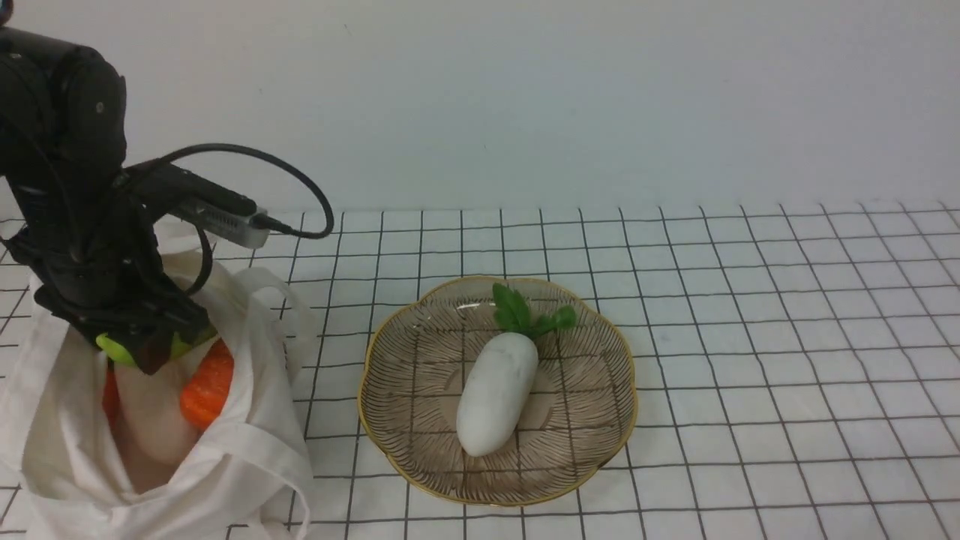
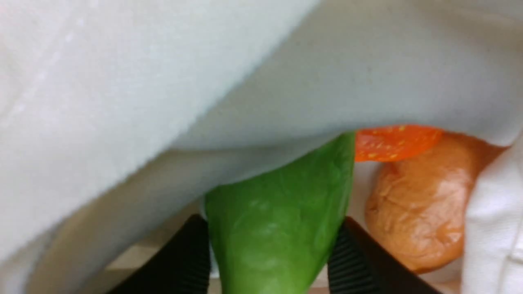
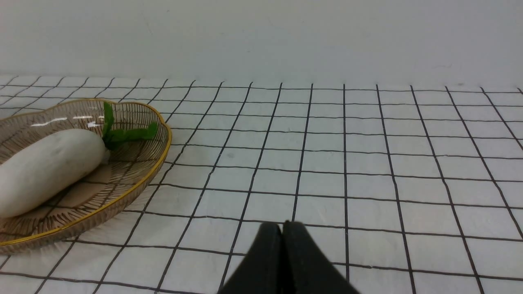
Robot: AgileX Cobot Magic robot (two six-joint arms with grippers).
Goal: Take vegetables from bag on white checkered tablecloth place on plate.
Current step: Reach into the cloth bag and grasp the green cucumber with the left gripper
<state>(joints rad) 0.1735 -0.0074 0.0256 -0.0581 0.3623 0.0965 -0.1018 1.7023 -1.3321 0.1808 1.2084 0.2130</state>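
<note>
Green vegetable (image 2: 278, 212) clamped in left claw (image 2: 269, 245) inside bag (image 1: 255, 457), plate (image 1: 607, 442) at bag's three o'clock, right claw (image 3: 282, 234) closed, empty.

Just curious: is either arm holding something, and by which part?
The left gripper pinches the green toy vegetable across its thicker part, inside the bag. The right gripper holds nothing.

A white checkered tablecloth (image 1: 750, 337) with a thin black grid covers the counter. 2 things lie directly on it: a floppy off-white cloth tote bag (image 1: 247, 457), slumped open at the near left, and a ribbed, gold-rimmed plate (image 1: 600, 360) near the middle, just apart from the bag.
</note>
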